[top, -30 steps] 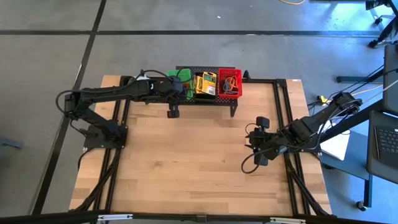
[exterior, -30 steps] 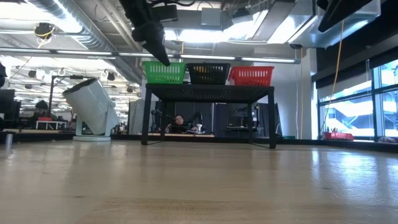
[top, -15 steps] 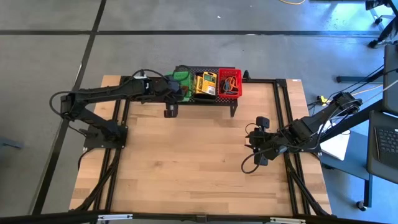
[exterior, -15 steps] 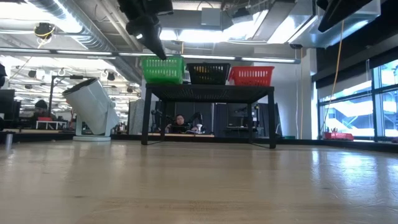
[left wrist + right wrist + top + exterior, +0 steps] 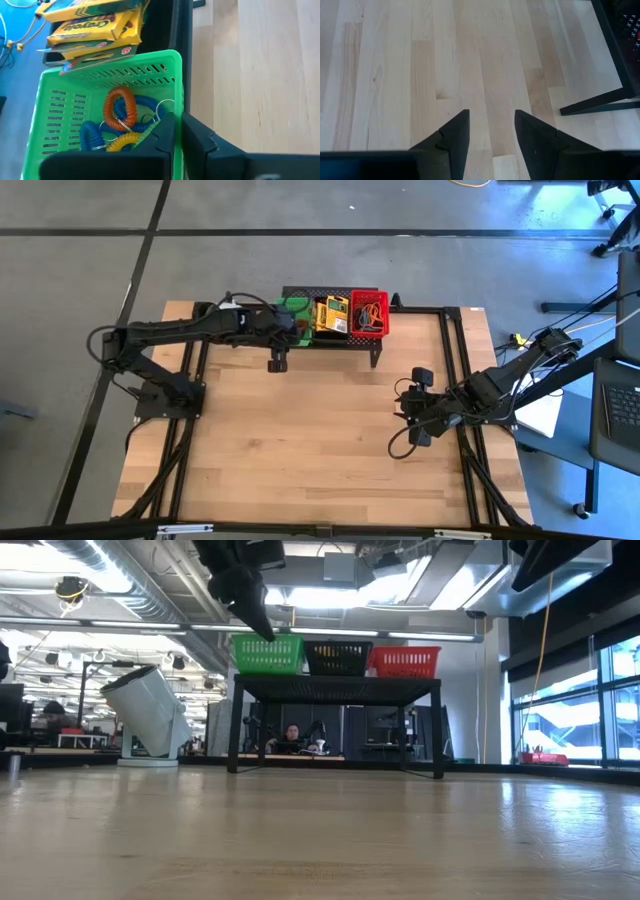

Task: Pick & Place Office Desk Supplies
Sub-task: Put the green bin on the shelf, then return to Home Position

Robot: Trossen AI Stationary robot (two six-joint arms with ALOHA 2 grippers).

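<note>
High view: the left pincer (image 5: 277,363) sits at about 11 o'clock on the worktop (image 5: 300,450), at the front edge of the black mesh shelf (image 5: 335,340) beside the green basket (image 5: 293,308). The yellow boxes (image 5: 331,315) lie in the middle basket at 12 o'clock, and the red basket (image 5: 368,314) next to them holds loops. The right pincer (image 5: 420,405) waits at 3 o'clock, high over the wood, well apart from the shelf.

Low view: the left pincer's dark fingers (image 5: 252,612) hang at the top rim of the green basket (image 5: 267,654), with a black basket (image 5: 336,658) and the red basket (image 5: 404,661) in a row on the shelf.

Left wrist view: the fingers (image 5: 167,137) stand almost together – only a narrow slit between them – clamped on the near wall of the green basket (image 5: 65,100). Inside lie coiled loops (image 5: 120,117) in orange, blue and yellow. The yellow boxes (image 5: 92,25) are stacked just beyond.

Right wrist view: the right fingers (image 5: 452,135) stand apart over bare wood – empty
</note>
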